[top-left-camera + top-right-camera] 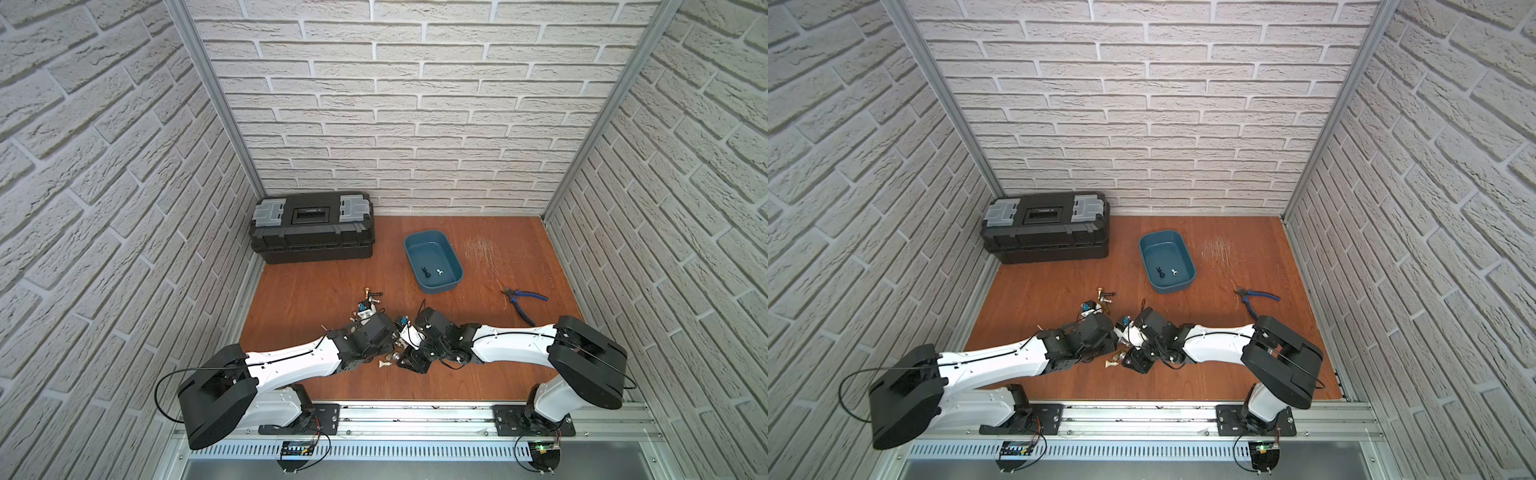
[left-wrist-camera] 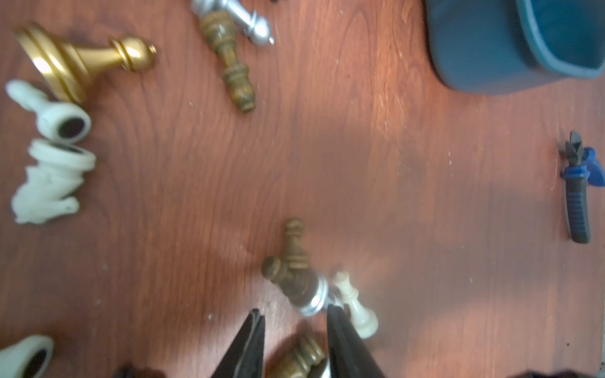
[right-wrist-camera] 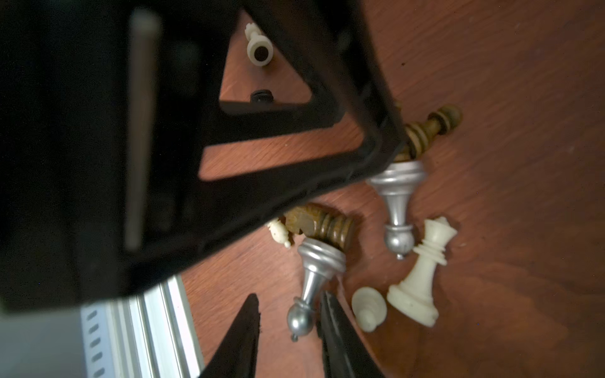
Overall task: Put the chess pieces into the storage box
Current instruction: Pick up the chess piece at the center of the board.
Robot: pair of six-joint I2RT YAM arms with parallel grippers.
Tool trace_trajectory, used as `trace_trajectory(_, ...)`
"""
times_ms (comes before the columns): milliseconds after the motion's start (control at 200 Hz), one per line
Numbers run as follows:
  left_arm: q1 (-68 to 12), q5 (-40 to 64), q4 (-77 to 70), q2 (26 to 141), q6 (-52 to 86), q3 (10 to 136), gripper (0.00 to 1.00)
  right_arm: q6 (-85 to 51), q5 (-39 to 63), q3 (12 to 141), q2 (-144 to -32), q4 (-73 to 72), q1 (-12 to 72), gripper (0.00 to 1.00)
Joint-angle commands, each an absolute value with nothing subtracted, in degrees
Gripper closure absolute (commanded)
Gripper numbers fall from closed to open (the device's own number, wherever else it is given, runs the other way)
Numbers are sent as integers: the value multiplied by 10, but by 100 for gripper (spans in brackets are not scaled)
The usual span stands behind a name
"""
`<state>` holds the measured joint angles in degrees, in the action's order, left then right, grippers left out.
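The teal storage box point(image 1: 440, 289) point(image 1: 1173, 289) holds a black piece point(image 1: 424, 272) and a white piece point(image 1: 439, 272). Both arms meet over a pile of chess pieces point(image 1: 384, 364) at the front middle of the table. My left gripper point(image 2: 294, 314) is open, and a brown piece point(image 2: 301, 356) lies between its fingers. Just beyond its tips lie a silver-based piece point(image 2: 314, 294) and a white piece point(image 2: 357, 307). My right gripper point(image 3: 289, 301) is open. The round head of a fallen silver piece point(image 3: 319, 278) lies between its fingers, against one of them.
More pieces lie around: a gold pawn point(image 2: 82, 62), a white knight point(image 2: 49, 183), a white queen point(image 3: 422, 278), a white pawn point(image 3: 370, 307). A black toolbox point(image 1: 311, 228) stands at the back left. Blue-handled pliers point(image 1: 523, 301) lie to the right. The left gripper's finger frame point(image 3: 262, 131) crowds the right wrist view.
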<state>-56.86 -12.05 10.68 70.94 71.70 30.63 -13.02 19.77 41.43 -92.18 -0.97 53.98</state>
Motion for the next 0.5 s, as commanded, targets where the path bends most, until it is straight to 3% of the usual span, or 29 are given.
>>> trace_trajectory(0,-582,-117,123,708,733,295,66,-127,185,427,-930,4,546,69)
trace_trajectory(275,-597,-116,135,724,738,286,68,-137,158,429,-929,32,548,65)
trace_trajectory(495,-598,-119,129,743,738,283,72,-135,155,434,-933,39,549,74)
